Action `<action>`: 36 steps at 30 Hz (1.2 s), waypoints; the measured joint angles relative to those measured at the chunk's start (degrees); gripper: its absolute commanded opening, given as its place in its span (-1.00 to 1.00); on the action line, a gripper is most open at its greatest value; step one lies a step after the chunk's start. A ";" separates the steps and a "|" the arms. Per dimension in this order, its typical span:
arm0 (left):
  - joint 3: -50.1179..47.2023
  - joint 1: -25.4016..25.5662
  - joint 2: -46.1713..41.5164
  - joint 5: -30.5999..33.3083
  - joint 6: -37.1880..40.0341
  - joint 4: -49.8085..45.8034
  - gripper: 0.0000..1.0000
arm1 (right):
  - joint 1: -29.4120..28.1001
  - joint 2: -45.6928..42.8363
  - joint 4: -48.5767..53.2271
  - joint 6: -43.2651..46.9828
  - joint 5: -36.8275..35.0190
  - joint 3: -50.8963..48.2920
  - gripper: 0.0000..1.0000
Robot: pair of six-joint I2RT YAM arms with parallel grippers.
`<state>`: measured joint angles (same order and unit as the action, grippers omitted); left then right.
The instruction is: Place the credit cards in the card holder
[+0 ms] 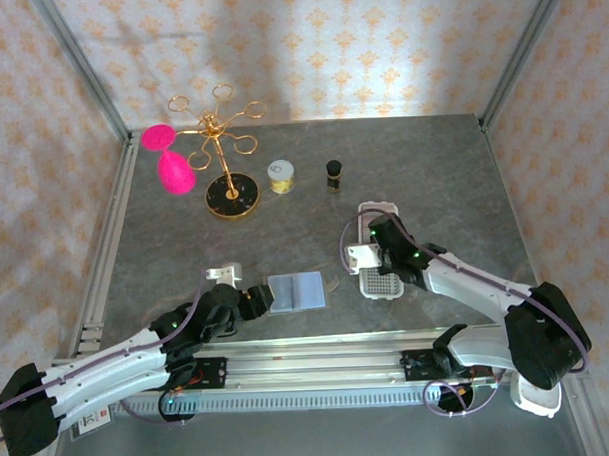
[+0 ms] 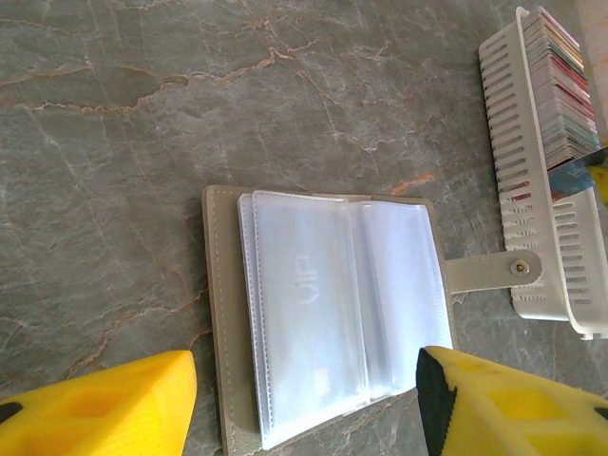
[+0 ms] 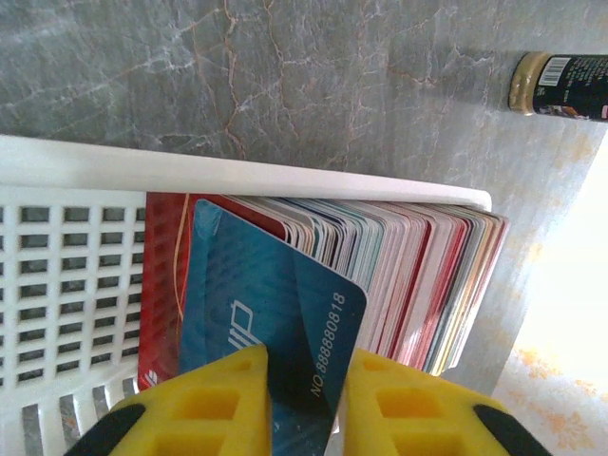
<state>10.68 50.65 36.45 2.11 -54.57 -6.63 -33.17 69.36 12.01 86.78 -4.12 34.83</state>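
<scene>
The task looks to be under way. The holder [image 2: 323, 313] lies open and flat on the bench [image 2: 142, 142], between the two arms and just beside the tray [image 2: 521, 199]. Its clear sleeves [image 2: 304, 285] face up and look empty. One carries a faint mark, and I cannot tell whether that is print on the plastic or something under it. The snap tab [image 2: 489, 272] points toward the tray and almost meets its wall.

The cards [image 3: 427, 266] stand on edge, packed in a row at one end of the tray. The right tool [image 3: 306, 361] is over that row, fingers closing on the two faces of one blue card [image 3: 275, 304]. That card sits tilted and proud of its neighbours. Whether its far edge is free of the row I cannot tell.

The left tool [image 2: 306, 380] is spread, with one finger on each side of the holder's near end, low by the bench. Whether it touches the holder I cannot tell.

So nothing is filed yet. I judge that the blue card has to come out of the tray, cross to the holder and slide into a sleeve, and then the rest must follow. The limp sleeves will likely want steadying while a card goes in.
</scene>
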 measured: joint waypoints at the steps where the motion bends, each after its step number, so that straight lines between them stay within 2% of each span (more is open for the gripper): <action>1: 0.00 0.00 0.00 -0.09 0.00 0.00 0.28 | 0.00 -0.13 0.04 0.04 0.02 0.00 -0.64; 5: 0.00 0.00 0.00 -0.17 -0.02 0.00 0.28 | -0.02 -0.66 0.24 -0.15 0.22 0.00 -0.78; 11: 0.00 0.00 0.00 -0.17 0.00 -0.02 0.28 | -0.04 -3.45 2.95 -1.25 1.29 0.00 -0.88; 15: 0.00 0.00 0.00 -0.15 0.04 -0.26 0.32 | -0.28 -5.95 8.76 -3.61 3.72 0.66 -1.00; 22: 0.87 0.00 0.20 -0.07 0.28 -2.58 0.45 | -4.15 -12.15 21.00 -13.11 9.64 5.49 -1.00; 27: 3.54 0.00 3.67 0.28 0.28 -4.39 0.62 | -6.19 -15.98 23.34 -26.97 17.81 10.29 -1.00; 30: 5.01 0.00 7.58 0.33 0.11 -4.55 0.72 | -6.19 -17.25 19.02 -40.79 22.08 11.41 -1.00; 33: 7.17 0.00 12.66 0.61 0.04 -4.90 0.71 | -6.19 -17.05 13.07 -57.59 25.22 11.28 -1.00; 36: 9.90 0.37 17.66 1.81 0.07 -5.55 0.61 | -6.19 -15.52 7.17 -74.03 27.23 10.45 -1.00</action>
<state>20.58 51.03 54.11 3.92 -54.50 -12.19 -39.35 53.84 19.18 12.75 23.11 45.28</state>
